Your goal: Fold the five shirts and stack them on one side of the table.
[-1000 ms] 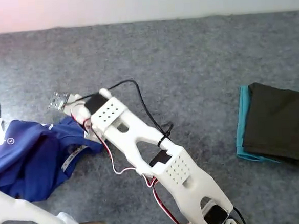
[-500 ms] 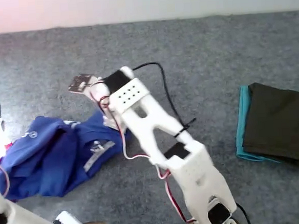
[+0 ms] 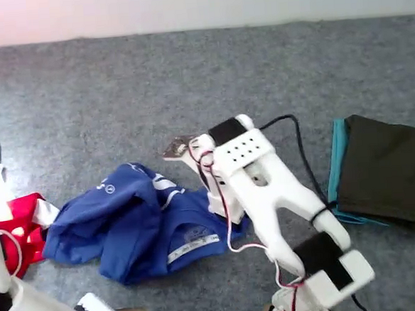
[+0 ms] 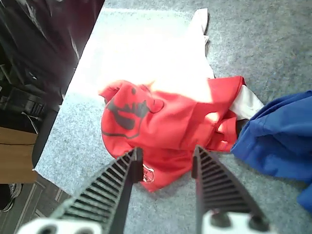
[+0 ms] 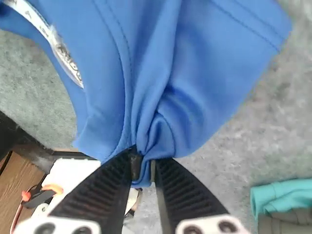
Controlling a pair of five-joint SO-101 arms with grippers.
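Right gripper (image 5: 144, 166) pinching blue shirt (image 3: 137, 217) mid-table; cloth lies toward 9 o'clock of it, long axis 9–3. Folded stack (image 3: 387, 171) at 3 o'clock; I judge right arm nearer. Left gripper (image 4: 163, 158) spread over red shirt (image 4: 161, 117).

Print on the blue shirt (image 3: 119, 222) collar looks too blurred to read.

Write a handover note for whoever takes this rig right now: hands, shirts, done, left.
Right hand: shut on a bunched fold of the blue shirt, in the middle of the table.
Left hand: open, above the red shirt, holding nothing.
Red shirt and white shirt lie crumpled near the table's edge, beside the blue one.
Done: dark shirt folded on top of teal shirt, stacked at the opposite side.
Left: fold blue, red, white; add to that stack.
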